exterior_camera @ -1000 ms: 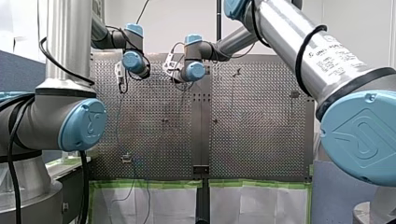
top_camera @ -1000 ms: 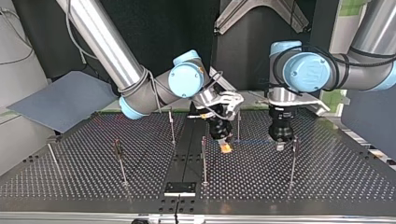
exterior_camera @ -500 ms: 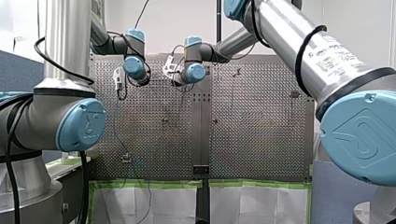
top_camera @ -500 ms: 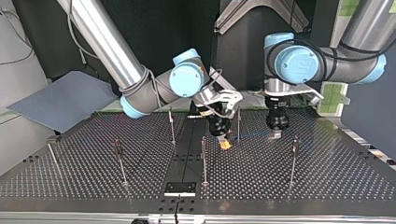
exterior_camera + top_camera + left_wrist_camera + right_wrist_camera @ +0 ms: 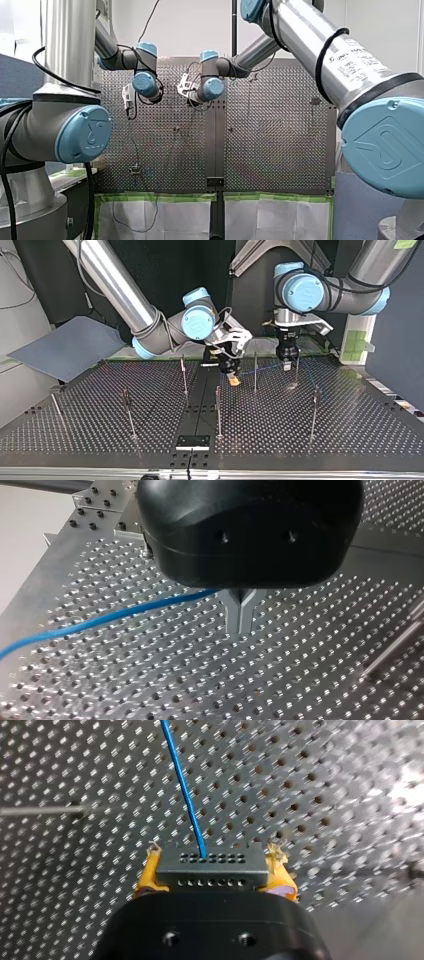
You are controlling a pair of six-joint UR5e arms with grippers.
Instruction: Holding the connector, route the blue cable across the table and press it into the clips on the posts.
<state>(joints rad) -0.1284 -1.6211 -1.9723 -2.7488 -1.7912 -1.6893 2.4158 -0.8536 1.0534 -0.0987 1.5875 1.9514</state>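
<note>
This is a robot lab. Big silver robot arms with blue caps [image 5: 115, 287] reach over a grey metal tabletop full of holes [image 5: 350, 435], with thin metal posts [image 5: 218, 415].

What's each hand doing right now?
Left hand: closed on the cable.
Right hand: closed on the connector.

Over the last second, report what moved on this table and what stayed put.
My left end effector, black with metal fingers, and my right end effector, yellow-padded and clamping the black multi-hole connector block, both drew back toward the top view's far edge and leftward. The thin blue cable between them went along. The slender metal posts and perforated metal table stayed put.
</note>
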